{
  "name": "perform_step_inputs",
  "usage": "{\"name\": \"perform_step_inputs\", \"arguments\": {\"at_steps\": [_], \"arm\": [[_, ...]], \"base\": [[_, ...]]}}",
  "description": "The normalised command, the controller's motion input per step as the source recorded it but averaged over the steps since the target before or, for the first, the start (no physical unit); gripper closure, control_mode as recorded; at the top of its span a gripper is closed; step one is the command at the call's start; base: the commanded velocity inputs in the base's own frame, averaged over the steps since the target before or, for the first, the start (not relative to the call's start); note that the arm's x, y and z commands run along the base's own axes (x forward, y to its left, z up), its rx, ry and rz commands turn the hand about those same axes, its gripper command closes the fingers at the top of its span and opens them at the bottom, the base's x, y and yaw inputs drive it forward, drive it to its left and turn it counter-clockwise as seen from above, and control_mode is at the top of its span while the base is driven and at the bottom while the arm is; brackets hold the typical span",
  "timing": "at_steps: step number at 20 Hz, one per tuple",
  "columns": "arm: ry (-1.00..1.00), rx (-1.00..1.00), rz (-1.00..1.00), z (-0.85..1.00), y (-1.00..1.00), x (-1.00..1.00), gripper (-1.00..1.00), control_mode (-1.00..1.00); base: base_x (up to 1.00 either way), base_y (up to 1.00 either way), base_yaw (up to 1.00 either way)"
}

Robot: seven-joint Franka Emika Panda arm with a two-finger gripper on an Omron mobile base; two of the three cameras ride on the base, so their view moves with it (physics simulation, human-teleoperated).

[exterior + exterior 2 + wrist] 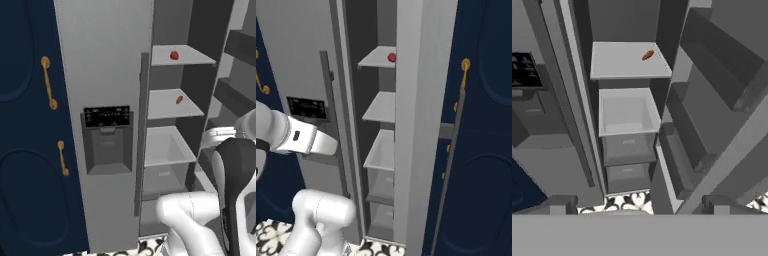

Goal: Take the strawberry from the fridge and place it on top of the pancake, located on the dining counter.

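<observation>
I have the tall grey steel two-door fridge [107,75] standing with its right door swung open, the shelves bare to me. The tiny red rounded strawberry [174,55] sits on the top white shelf [195,56], near the middle, alone and apart from everything else. One shelf down lies a small orange item [179,100] — not my target, and I mean to keep clear of it.

In the hand view I see the two dark finger tips of the two-finger gripper [639,204] at the bottom edge, set wide apart with nothing between them, so the claw is released and empty. It looks at the lower shelves and the clear drawers [628,147]; the orange item [647,55] is near the top of that view, so I judge the hand sits well below the berry's shelf.

The berry should be very light and soft, easily bruised, and round enough to roll or squirt out of a hard pinch. I would take it across its widest middle, fingers level with the shelf, closing gently and only until it stops. The shelf edge and the open door's bins [722,60] leave a narrow way in, so I would go in straight.
</observation>
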Motion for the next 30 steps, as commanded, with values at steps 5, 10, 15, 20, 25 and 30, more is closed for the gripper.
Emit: {"name": "perform_step_inputs", "arguments": {"at_steps": [5,10,15,20,25,30], "arm": [[0.0,0.0,0.0,0.0,0.0,0.0,-1.0,1.0],[0.0,0.0,0.0,0.0,0.0,0.0,-1.0,1.0],[0.0,0.0,0.0,0.4,0.0,0.0,-1.0,-1.0],[0.0,0.0,0.0,0.89,0.0,0.03,-1.0,-1.0],[-0.02,0.0,0.09,0.48,0.0,0.22,-1.0,-1.0],[-0.08,0.0,0.06,0.05,-0.05,0.58,-1.0,-1.0]], "base": [[0.86,-0.07,0.0],[0.78,-0.16,0.0],[0.14,-0.02,0.0],[0.0,0.0,0.0],[0.0,0.0,0.0],[0.0,0.0,0.0]]}}
